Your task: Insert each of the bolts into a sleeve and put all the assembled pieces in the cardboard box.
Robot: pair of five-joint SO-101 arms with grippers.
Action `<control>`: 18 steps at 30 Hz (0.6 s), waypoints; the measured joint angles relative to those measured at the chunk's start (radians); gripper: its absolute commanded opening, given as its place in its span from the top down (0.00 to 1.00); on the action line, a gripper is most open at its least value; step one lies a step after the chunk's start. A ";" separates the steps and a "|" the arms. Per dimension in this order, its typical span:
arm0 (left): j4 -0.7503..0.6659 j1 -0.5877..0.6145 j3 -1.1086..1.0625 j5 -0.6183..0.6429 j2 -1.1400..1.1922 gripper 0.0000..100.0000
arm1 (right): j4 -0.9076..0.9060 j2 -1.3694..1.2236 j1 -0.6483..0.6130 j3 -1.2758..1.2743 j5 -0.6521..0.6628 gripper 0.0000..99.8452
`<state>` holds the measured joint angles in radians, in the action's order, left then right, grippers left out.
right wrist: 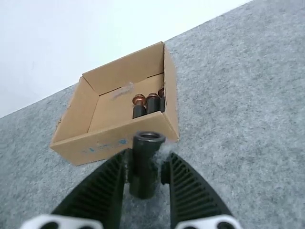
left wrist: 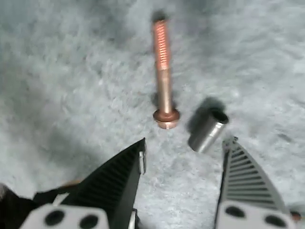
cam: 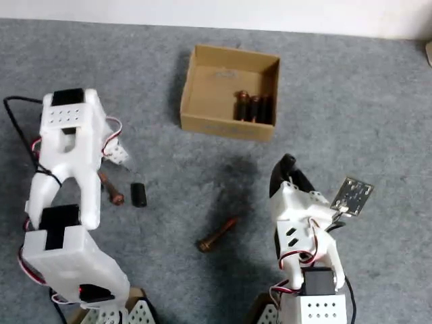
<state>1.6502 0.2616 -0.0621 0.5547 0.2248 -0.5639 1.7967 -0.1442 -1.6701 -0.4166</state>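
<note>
A copper bolt (left wrist: 163, 76) lies on the grey felt with a dark sleeve (left wrist: 208, 130) beside its head. My left gripper (left wrist: 186, 142) hovers open just above them, holding nothing. In the high view this bolt (cam: 111, 190) and sleeve (cam: 138, 194) lie beside the left arm (cam: 67, 155). A second loose bolt (cam: 216, 235) lies mid-table. My right gripper (right wrist: 145, 156) is shut on a black sleeve (right wrist: 144, 164), held upright short of the cardboard box (right wrist: 90, 145). In the high view the right gripper (cam: 287, 172) sits below and to the right of the box (cam: 223, 127).
Inside the box, assembled pieces (cam: 251, 106) rest against its right wall. A small circuit board (cam: 352, 196) sticks out from the right arm. Open felt lies between the arms around the loose bolt.
</note>
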 measured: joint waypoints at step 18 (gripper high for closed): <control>-0.212 0.054 -0.068 0.101 0.206 0.86 | 0.000 0.000 0.000 0.000 0.000 1.00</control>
<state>1.4385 0.3153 -0.1297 0.6559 0.4304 -0.5639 1.7967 -0.1442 -1.6701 -0.4166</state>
